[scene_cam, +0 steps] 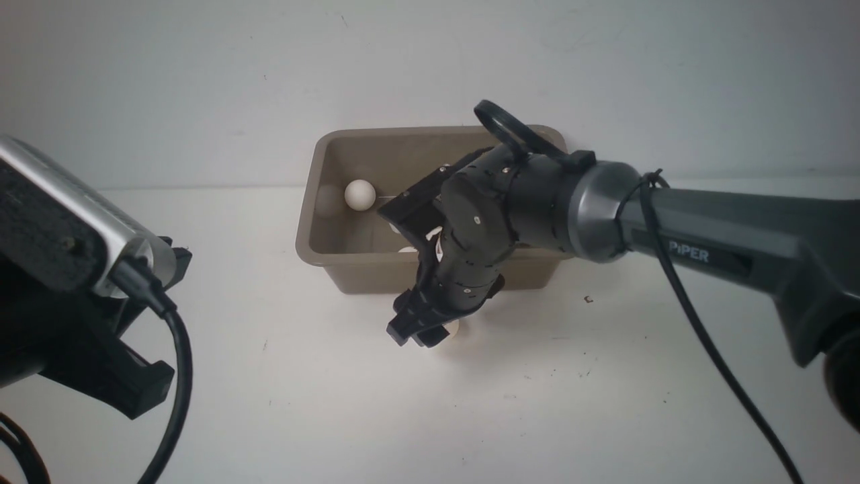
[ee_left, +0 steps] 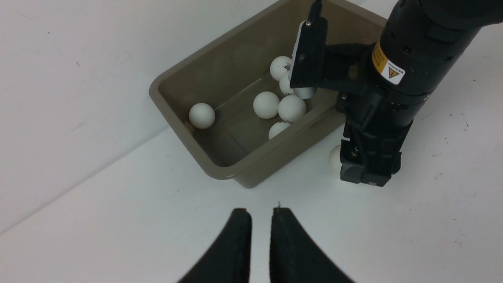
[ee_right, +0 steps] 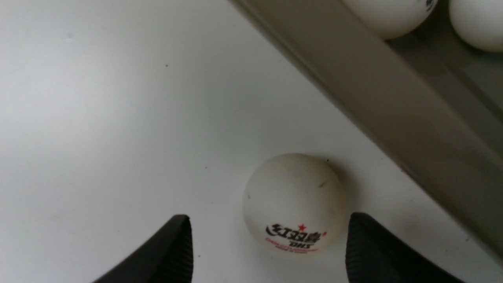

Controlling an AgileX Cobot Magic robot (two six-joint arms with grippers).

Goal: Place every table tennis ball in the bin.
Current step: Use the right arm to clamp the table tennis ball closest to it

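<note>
Right hand released, straddling 1 ball on the counter just near the bin; left hand clenched, empty.

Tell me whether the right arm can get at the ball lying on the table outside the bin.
Probably yes: the open right pincer flanks the table tennis ball with nothing between; the bin wall stands close by, but apart.

White tabletop — small dark speck; plain white wall behind.
</note>
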